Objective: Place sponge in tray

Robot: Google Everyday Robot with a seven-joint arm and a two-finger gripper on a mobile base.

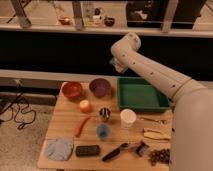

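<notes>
A green tray (141, 95) sits at the back right of the wooden table (65, 122). My white arm reaches from the lower right up over the tray. My gripper (115, 63) hangs above and just behind the tray's back left corner. A small pale green sponge (114, 62) shows at its tip, held in the air, mostly hidden by the wrist.
Left of the tray stand a purple bowl (100, 87) and an orange bowl (72, 90). In front are an orange fruit (85, 106), a metal cup (104, 113), a white cup (128, 118), a blue cup (103, 131), a blue cloth (59, 149), a dark block (87, 150), a banana (156, 134) and grapes (159, 156).
</notes>
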